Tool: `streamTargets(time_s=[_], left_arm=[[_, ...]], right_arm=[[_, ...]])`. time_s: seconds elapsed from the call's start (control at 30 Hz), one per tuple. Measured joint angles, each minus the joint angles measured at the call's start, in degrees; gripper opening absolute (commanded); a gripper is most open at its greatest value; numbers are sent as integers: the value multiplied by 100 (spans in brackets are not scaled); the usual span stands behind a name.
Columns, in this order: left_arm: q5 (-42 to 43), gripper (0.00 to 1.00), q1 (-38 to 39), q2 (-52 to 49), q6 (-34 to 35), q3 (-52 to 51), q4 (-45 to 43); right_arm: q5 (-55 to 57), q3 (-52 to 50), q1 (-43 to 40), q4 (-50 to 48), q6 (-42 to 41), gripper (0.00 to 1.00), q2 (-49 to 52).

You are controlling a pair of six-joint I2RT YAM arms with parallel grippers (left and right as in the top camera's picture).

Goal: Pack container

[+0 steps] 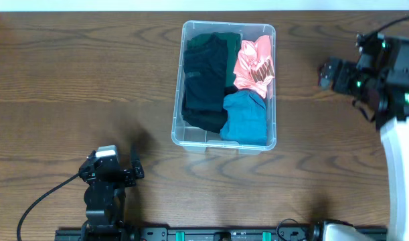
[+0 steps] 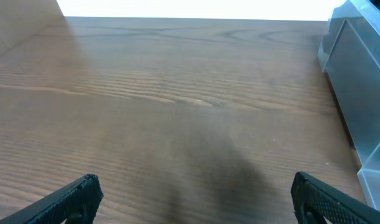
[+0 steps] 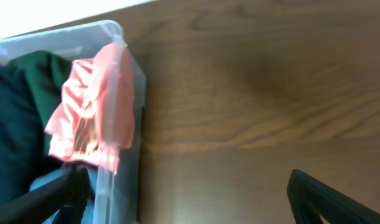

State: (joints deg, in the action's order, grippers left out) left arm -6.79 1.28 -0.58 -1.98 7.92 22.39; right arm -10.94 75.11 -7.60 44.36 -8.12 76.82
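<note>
Though loaded with soft folded garments [image 1: 204, 87], container [image 1: 205, 139] sits mid-table: stiff clear plastic, probably light, slick-walled; rim lip judged the best hold. Left gripper [image 2: 196, 190], right gripper [image 3: 183, 186]: jaws spread, empty, clear of it.

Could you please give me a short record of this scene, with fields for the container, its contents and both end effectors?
container: clear bin, mid-table, upright, no lid on it
contents: black garment, dark green garment, pink garment, teal garment
left end effector: open, empty, above the table, left of the container
right end effector: open, empty, right of the container, apart from it
</note>
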Motion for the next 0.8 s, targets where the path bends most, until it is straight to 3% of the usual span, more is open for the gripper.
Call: streamTargets(time_s=[0.27, 0.53, 0.8], left_arm=[[4, 98, 0, 0, 0, -4, -17], [11, 98, 0, 0, 0, -7, -31], [22, 98, 0, 0, 0, -7, -31]], right_arm=[[234, -1346, 17, -96, 802, 99, -2378], [306, -3331, 17, -313, 1547, 99, -4695], [48, -4830, 17, -468, 1676, 99, -6151]])
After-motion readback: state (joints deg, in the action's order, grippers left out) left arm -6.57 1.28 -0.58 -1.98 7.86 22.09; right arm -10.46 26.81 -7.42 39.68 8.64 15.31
